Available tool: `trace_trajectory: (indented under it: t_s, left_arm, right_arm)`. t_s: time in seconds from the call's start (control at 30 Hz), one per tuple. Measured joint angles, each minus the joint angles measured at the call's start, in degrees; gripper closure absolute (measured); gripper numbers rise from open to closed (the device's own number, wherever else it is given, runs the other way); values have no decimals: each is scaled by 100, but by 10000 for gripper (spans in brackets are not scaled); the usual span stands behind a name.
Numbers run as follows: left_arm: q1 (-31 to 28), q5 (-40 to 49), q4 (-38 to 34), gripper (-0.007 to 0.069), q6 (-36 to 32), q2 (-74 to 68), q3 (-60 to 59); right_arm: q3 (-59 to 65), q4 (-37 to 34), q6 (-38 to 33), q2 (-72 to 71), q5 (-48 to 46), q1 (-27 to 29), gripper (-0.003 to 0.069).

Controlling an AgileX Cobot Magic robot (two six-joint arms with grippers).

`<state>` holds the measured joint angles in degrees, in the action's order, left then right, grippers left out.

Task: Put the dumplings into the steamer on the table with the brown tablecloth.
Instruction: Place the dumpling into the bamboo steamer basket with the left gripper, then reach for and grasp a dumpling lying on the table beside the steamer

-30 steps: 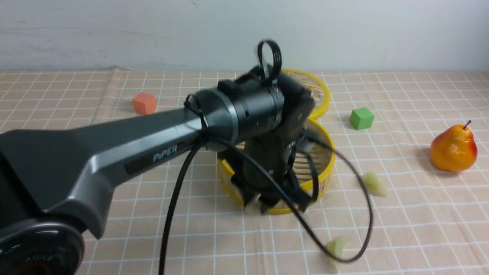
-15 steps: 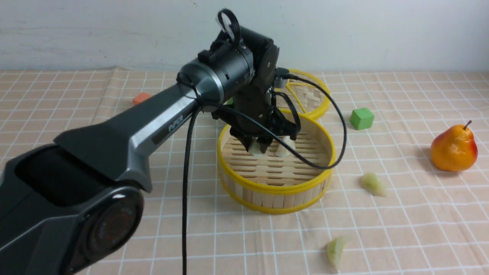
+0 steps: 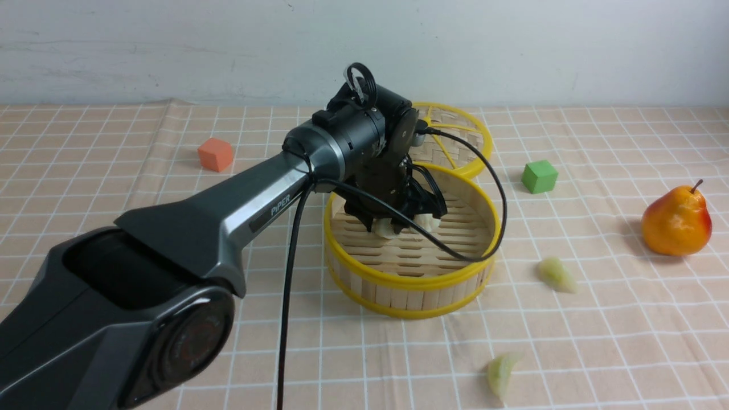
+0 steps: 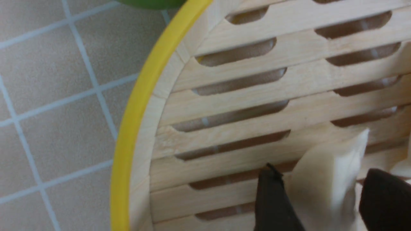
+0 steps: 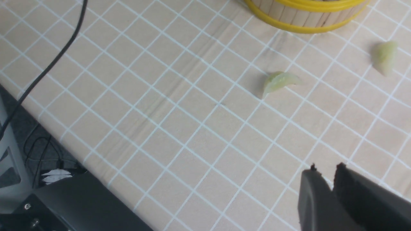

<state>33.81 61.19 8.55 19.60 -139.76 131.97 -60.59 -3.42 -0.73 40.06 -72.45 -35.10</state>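
The steamer [image 3: 410, 273] stands mid-table on the brown tablecloth [image 3: 114, 188]. My left gripper [image 3: 393, 225] reaches down inside it, just above the slatted floor. A whitish dumpling [image 4: 324, 179] sits between its fingers, against one finger and with a gap to the other: open. A second whitish dumpling [image 3: 428, 223] lies beside it in the steamer. Two pale green dumplings [image 3: 557, 274] [image 3: 501, 373] lie on the cloth right of and in front of the steamer. My right gripper [image 5: 326, 166] hovers slightly open and empty over the cloth, short of the nearer green dumpling [image 5: 280, 81].
A flat woven lid with yellow spokes [image 3: 455, 136] leans behind the steamer. An orange cube [image 3: 215, 154] sits at back left, a green cube [image 3: 539, 176] at back right, a pear [image 3: 676, 219] at far right. The left arm's cable [image 3: 495, 228] loops over the steamer rim.
My left gripper swung from the steamer's front wall up over the rim, then lowered into the basket. Its jaws have spread apart around the whitish dumpling.
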Motion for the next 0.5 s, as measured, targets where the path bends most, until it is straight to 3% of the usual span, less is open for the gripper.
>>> trace_trajectory:
  t_s: [0.17,0.33,0.5]
  left_arm:
    - [0,285,-33,208,-177,821,-10]
    - [-6,534,-169,284,-412,2061,-10]
    - [-37,894,-165,544,-844,3716,-553]
  right_arm:
    - [0,695,520,227,0,0,559]
    - [0,918,626,944,0,0,559]
    - [0,954,652,2276,415,0,550]
